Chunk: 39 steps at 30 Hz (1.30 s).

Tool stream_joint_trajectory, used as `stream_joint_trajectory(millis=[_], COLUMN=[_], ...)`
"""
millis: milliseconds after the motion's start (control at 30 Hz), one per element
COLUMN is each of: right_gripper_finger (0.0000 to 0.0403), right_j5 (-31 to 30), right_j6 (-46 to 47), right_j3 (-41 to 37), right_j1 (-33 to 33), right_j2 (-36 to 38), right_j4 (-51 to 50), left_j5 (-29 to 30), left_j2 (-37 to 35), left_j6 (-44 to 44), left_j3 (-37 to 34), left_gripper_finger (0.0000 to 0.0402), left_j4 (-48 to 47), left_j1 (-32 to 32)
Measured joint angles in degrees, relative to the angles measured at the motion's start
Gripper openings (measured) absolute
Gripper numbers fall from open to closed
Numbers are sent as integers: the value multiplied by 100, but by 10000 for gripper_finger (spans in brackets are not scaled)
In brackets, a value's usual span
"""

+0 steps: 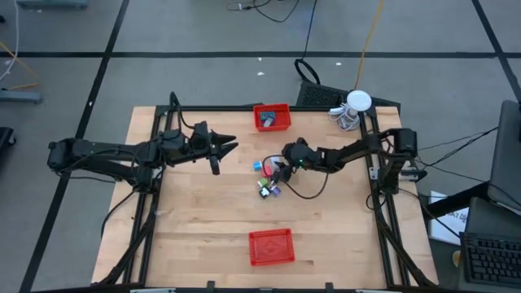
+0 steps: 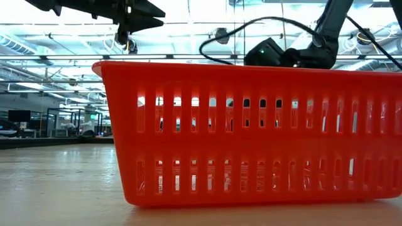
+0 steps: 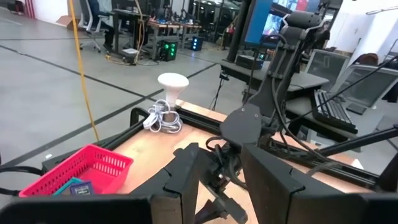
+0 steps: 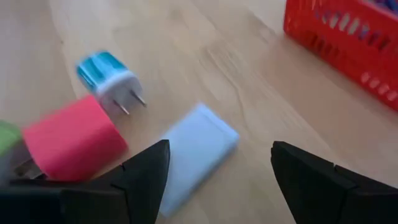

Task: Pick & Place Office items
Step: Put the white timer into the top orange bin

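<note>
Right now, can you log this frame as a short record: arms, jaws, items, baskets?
left gripper: raised, left of the item cluster, jaws part open, nothing between them
right gripper: low over the pale blue block, jaws open either side of it, not closed
loose items: pink block, teal-and-white plug, beside the pale blue block on the table
far basket: holds some items
near basket: looks empty

Bare wooden surface lies open between the small cluster of office items at the centre and the near red mesh plastic basket. The far red basket and a white round object with coiled cable crowd the far edge.
</note>
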<state>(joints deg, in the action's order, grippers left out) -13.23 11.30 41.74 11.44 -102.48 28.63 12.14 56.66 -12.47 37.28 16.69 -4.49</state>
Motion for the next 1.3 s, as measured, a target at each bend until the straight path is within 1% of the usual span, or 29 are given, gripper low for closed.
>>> stream_joint_trajectory(millis=[200, 400, 500, 600, 767, 867, 967, 1167, 1233, 1300], right_gripper_finger=[267, 267, 267, 267, 267, 267, 267, 267, 267, 267], right_j5=[-60, -45, -40, -17, -14, -6, -9, -7, 2, -1], right_j6=[-135, -179, -86, 97, 526, 939, 1150, 922, 774, 753], right_j3=[13, 10, 6, -7, -29, -52, -234, -830, -1076, -1345], right_j1=[2, 26, 16, -1, -31, -28, -80, -259, -281, -311], right_j2=[18, 326, 635, 1072, 1873, 2317, 2699, 3094, 3101, 3109], right_j4=[-548, -1622, -2096, -2874, -4300, -4779, -4764, -4544, -4255, -3658], left_j5=[0, -2, 0, -1, 0, -2, -2, -1, -1, -2], left_j2=[0, 0, 0, 0, 0, 0, 0, 0, 0, 0], left_j6=[-11, -102, -102, -111, -135, -140, -141, -155, -155, -157], left_j3=[0, 0, 0, 0, 0, 0, 0, 0, 0, 0], left_gripper_finger=[120, 120, 120, 120, 120, 120, 120, 120, 120, 120], left_j4=[-7, -11, -9, -9, -11, -11, -11, -11, -11, -11], left_j1=[0, 0, 0, 0, 0, 0, 0, 0, 0, 0])
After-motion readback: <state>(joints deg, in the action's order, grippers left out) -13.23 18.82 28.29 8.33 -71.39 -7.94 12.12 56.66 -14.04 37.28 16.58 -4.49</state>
